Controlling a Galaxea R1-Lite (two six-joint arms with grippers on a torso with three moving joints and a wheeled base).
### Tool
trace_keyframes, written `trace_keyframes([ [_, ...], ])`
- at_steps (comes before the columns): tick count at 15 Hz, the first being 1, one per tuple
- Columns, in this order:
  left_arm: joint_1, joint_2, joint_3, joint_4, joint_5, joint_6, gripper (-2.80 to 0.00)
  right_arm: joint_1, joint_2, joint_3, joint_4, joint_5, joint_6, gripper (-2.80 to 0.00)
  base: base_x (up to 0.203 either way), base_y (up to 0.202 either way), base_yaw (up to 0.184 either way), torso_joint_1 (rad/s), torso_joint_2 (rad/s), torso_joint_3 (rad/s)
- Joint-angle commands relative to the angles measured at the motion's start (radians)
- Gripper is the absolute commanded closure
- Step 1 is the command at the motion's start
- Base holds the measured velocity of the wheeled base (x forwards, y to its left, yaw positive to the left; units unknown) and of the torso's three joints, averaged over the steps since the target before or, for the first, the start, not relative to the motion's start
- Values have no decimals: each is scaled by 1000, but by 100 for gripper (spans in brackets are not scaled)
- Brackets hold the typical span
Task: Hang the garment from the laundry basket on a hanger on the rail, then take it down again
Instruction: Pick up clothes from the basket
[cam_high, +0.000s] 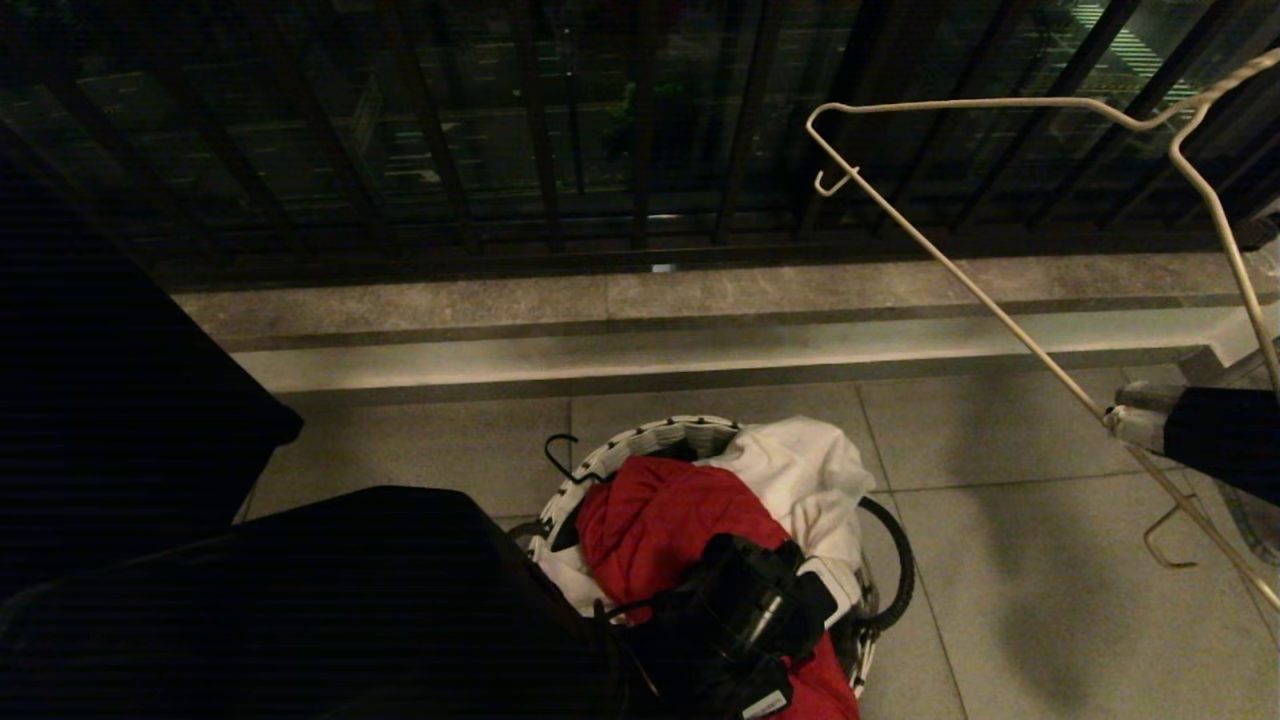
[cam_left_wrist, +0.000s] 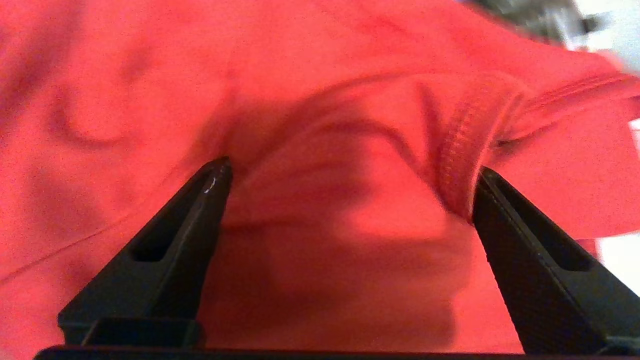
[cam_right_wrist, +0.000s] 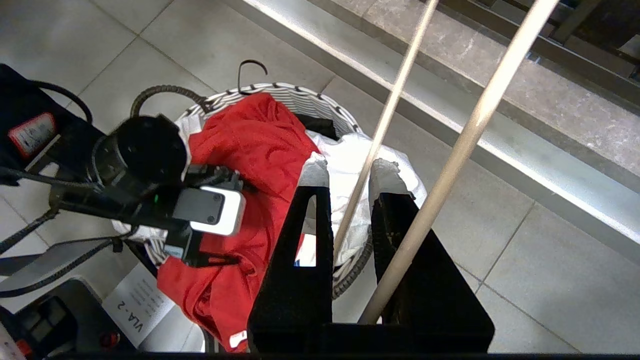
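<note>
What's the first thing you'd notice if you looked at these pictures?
The red T-shirt heaped in the round basket on the floor tiles stands out most, with the left gripper spread open and pressed into its cloth. Next comes the thin white hanger, held out to the right of the basket with its bottom wire pinched in the right gripper. A white shirt lies beside the red one in the basket.

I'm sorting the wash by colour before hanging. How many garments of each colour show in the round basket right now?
Red: 1, the red T-shirt, lying on top with the open left gripper pressed into it.
White: 1, the white garment beside it.
Black: 1, a black piece of cloth only barely showing at the patterned laundry basket rim.
Total: 3.
</note>
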Motion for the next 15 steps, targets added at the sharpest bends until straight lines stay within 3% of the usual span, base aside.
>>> trace_keyframes([
  [1,1,-19,4,-5,63,12,-280,-1,-4,0,0,3,-2,0,0,0,0,0,0,0],
  [4,-1,-8,3,-72,90,29,-280,-1,-5,0,0,3,-2,0,0,0,0,0,0,0],
  [8,-1,80,6,-284,138,134,-280,-1,-5,-1,0,3,-2,0,0,0,0,0,0,0],
  [15,-39,70,60,-293,130,134,-280,-2,-4,-3,0,3,-2,0,0,0,0,0,0,0],
])
